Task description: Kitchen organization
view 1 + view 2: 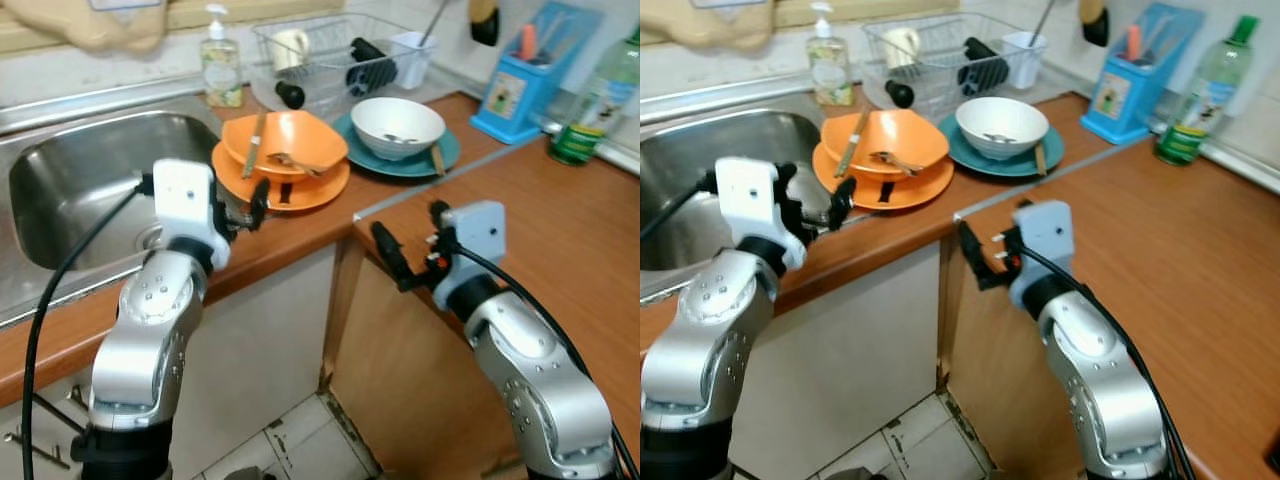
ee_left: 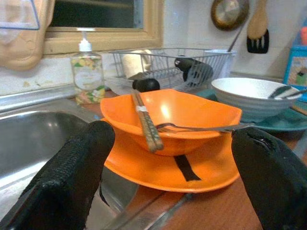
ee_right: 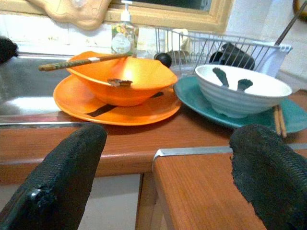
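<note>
An orange bowl sits on an orange plate beside the sink. Chopsticks and a fork lie across the bowl. To its right, a white bowl holding two utensils rests on a teal plate, where another pair of chopsticks lies. My left gripper hovers open at the counter edge just in front of the orange plate. My right gripper is open at the corner of the lower wooden counter, pointing toward both dish sets.
A wire dish rack with a cup and black utensils stands behind the dishes, next to a soap bottle. A blue utensil holder and a green bottle stand at the back right. A metal strip edges the lower counter.
</note>
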{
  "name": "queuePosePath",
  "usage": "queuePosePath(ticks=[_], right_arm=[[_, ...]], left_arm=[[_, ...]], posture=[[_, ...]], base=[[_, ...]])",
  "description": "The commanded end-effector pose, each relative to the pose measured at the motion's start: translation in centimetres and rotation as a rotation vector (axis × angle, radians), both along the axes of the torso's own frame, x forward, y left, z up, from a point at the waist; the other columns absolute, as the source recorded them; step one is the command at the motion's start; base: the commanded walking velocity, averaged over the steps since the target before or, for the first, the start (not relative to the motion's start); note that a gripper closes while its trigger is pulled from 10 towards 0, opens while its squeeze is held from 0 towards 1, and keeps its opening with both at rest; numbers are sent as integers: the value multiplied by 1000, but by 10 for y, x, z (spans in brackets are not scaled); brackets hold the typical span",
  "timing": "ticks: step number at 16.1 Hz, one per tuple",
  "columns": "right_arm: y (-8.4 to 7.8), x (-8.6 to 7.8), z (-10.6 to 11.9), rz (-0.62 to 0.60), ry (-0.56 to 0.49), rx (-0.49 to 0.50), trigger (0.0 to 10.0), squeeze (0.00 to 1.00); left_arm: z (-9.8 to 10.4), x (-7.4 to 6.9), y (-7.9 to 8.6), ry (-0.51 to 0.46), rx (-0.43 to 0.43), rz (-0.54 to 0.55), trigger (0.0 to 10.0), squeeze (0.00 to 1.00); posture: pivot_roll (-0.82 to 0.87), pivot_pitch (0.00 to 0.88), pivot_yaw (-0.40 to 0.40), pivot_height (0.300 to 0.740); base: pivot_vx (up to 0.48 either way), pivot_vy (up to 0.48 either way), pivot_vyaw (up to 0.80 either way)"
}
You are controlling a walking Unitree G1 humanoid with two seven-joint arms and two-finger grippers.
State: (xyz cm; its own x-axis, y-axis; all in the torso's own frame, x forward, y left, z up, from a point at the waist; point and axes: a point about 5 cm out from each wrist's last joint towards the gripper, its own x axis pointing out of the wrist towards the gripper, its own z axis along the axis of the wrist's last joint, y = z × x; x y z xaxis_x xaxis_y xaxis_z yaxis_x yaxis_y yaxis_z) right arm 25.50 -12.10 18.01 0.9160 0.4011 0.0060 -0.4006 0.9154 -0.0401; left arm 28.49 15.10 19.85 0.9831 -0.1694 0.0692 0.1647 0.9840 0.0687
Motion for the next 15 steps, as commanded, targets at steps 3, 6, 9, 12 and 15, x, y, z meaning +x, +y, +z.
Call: queuePosePath(ticks=[3, 6, 9, 12, 15], right_arm=[[0, 2, -3, -18, 14, -14, 10000, 1000], [-7, 2, -7, -115, 47, 38, 10000, 1000], [-8, 2, -8, -126, 55, 50, 10000, 1000], [-12, 3, -6, -163, 25, 42, 10000, 1000], [-10, 2, -7, -158, 58, 74, 10000, 1000]], left_arm=[[-9, -3, 2, 31, 24, 58, 10000, 0], [-26, -18, 4, 75, 26, 86, 10000, 0], [-30, -23, 1, 93, 21, 76, 10000, 0], [-31, -27, -6, 93, -13, 84, 10000, 0], [-31, -26, -9, 89, -5, 87, 10000, 0]], posture=[[-34, 35, 9, 740], [-34, 42, 8, 740], [-35, 43, 8, 740], [-40, 45, 2, 740], [-42, 46, -1, 740]], base=[[0, 0, 0], [0, 0, 0], [0, 320, 0], [0, 82, 0], [0, 0, 0]])
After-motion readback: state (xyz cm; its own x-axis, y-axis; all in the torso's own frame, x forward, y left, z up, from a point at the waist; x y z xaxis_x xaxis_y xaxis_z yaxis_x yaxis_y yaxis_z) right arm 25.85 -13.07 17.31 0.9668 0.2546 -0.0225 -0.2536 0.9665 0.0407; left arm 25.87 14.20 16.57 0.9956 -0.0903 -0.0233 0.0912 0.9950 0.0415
